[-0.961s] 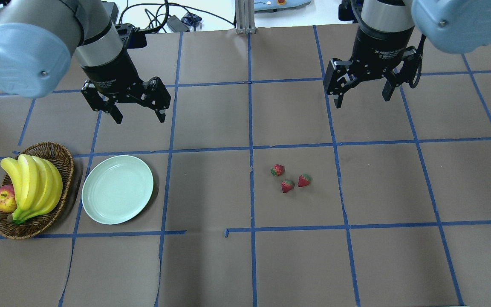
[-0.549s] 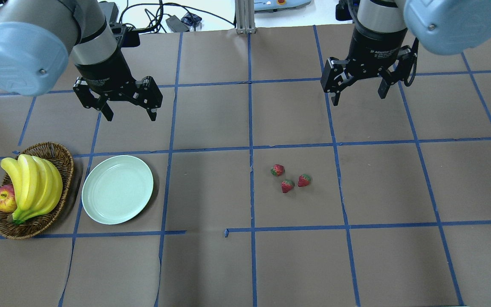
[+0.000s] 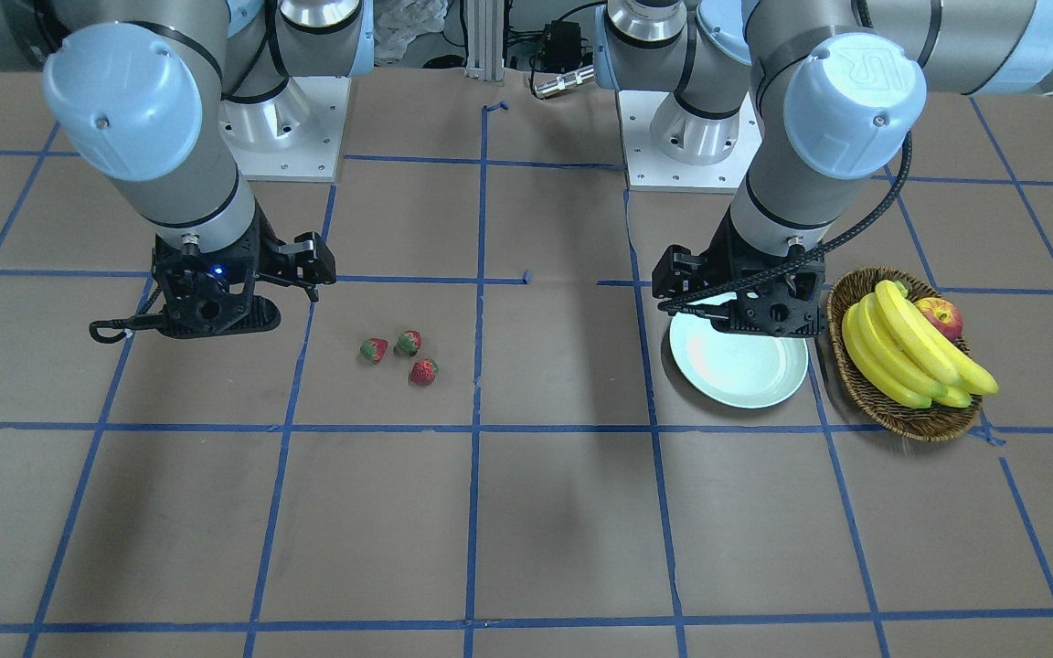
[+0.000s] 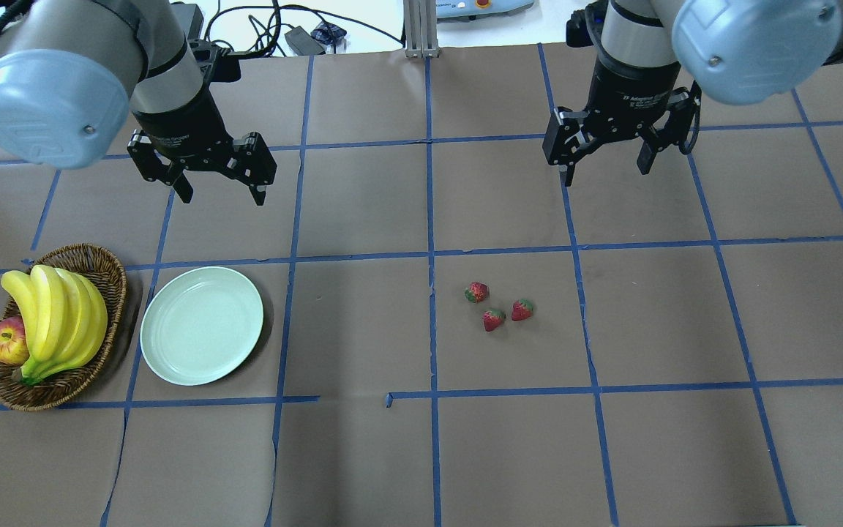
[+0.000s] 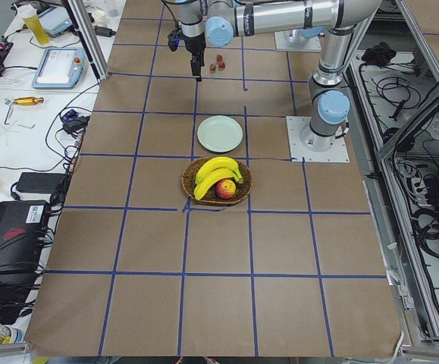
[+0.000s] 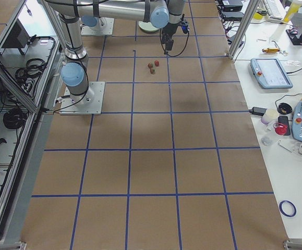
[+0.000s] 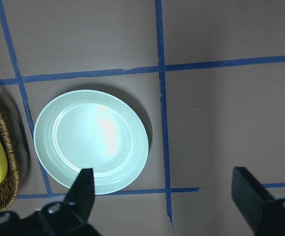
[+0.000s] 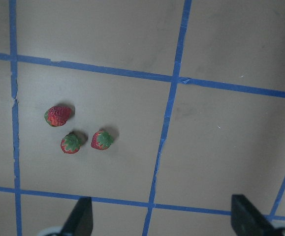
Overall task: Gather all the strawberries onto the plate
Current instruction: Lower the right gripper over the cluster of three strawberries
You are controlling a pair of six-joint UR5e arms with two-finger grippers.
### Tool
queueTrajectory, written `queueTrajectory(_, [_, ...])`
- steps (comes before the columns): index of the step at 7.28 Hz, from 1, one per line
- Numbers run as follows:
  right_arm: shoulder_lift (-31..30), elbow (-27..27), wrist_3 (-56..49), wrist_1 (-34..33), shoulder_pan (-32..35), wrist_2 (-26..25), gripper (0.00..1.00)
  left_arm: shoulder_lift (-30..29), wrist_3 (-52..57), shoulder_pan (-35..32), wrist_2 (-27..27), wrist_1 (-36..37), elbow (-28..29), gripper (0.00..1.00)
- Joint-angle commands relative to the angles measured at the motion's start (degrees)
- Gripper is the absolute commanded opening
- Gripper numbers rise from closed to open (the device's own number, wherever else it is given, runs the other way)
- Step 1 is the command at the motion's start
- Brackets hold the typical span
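Both pairs of fingers are standing spread, gripping nothing; the left gripper is hovering over the paper beyond the plate, the right gripper beyond the strawberries; all three are lying close together, well apart from the plate, paper stretching wide between; the plate's rim is sitting just beside the basket.

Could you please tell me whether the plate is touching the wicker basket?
Apart. The left wrist view shows a strip of brown table between the plate and the basket.
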Motion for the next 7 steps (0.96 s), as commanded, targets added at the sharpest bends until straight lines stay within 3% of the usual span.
queueTrajectory(1, [1.55, 7.65, -0.24, -8.96, 0.0, 0.98, 1.0, -0.84, -0.1, 0.01, -0.01, 0.06, -0.31, 1.0])
queueTrajectory(3, [2.25, 13.73, 0.89, -15.04, 1.14, 5.09, 1.0, -1.02, -0.45, 0.01, -0.09, 0.14, -0.66, 1.0])
queueTrajectory(4, [2.69, 15.67, 6.47, -16.63, 1.67, 4.33, 1.0, -1.2, -0.45, 0.01, -0.1, 0.14, -0.67, 1.0])
queueTrajectory(7, [3.84, 16.04, 24.85, -16.83, 1.67, 5.11, 1.0, -1.55, -0.36, 0.01, -0.09, 0.14, -0.67, 1.0])
